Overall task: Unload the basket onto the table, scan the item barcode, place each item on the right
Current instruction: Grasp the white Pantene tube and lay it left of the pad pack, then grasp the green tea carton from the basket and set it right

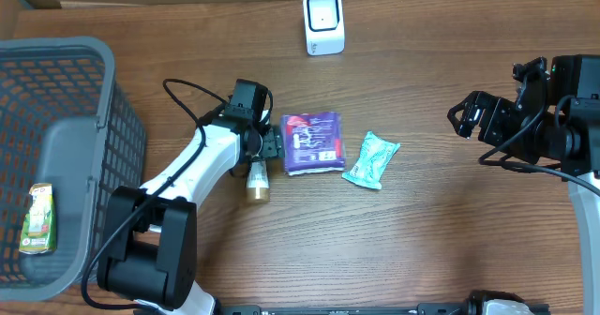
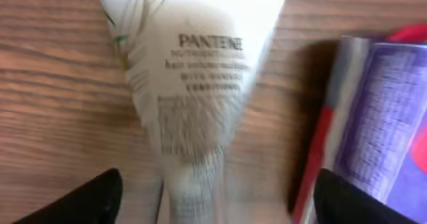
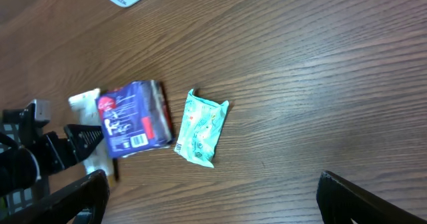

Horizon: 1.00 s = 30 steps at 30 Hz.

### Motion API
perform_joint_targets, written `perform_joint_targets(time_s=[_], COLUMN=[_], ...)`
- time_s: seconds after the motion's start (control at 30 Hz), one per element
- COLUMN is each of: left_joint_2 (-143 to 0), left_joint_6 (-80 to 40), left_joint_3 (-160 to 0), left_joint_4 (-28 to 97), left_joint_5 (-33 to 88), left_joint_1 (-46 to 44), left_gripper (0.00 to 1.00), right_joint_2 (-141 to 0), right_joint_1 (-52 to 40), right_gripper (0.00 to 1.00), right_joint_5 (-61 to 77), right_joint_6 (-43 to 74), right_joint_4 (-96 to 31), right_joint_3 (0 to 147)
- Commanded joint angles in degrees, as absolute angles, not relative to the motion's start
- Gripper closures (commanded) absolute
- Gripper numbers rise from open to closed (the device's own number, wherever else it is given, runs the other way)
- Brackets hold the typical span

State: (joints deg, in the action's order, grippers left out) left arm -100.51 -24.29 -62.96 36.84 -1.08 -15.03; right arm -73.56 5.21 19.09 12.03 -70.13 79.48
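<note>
A white Pantene tube [image 2: 200,84] lies flat on the wooden table, blurred in the left wrist view, its narrow end running down between my left gripper's [image 2: 213,204] black fingers. Those fingers stand wide apart and touch nothing. From overhead the left gripper [image 1: 266,148] hovers over the tube [image 1: 256,179], whose gold cap points toward the front. A purple packet [image 1: 313,142] with a barcode lies just right of it, then a teal sachet [image 1: 372,159]. The white scanner [image 1: 323,22] stands at the back. My right gripper [image 1: 465,118] hangs open at the far right, holding nothing.
A grey mesh basket [image 1: 66,90] fills the left side and holds a small green-and-white pack [image 1: 37,219]. The purple packet [image 2: 380,124] lies close beside the right finger in the left wrist view. The right wrist view shows the sachet [image 3: 200,127] and bare wood [image 3: 300,84].
</note>
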Motion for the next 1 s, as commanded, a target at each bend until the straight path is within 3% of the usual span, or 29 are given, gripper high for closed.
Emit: perform_joint_targets(time_s=[0.0,0.23,0.4,0.67,0.97], left_joint_2=[-97.32,-95.42,-94.72,-90.80,-90.83], left_joint_6=[-16.60,-10.13,-9.34,-14.48,-14.81], left_joint_3=[-77.03,-126.13,-142.98,-128.49,-104.25], left_joint_4=[45.76,78.56,94.91,96.47,83.22], left_joint_5=[0.89,0.89,-2.00,-2.83,-4.14], left_joint_1=[-14.59,-6.31,5.54,28.05,40.97], left_gripper=[0.00,0.00,0.01,0.00,0.00], right_joint_2=[-73.32,-73.32,-73.32,-73.32,-73.93], right_joint_1=[5.32,5.32,5.32,5.32,5.32], right_gripper=[0.00,0.00,0.00,0.00,0.00], right_joint_5=[18.90,18.90,18.87,18.87,17.58], right_joint_6=[12.19,12.19,12.14,11.94,11.99], right_joint_4=[-69.54,-69.67,-69.91,-70.22,-71.18], right_joint_3=[79.83,79.83,79.83,79.83,79.83])
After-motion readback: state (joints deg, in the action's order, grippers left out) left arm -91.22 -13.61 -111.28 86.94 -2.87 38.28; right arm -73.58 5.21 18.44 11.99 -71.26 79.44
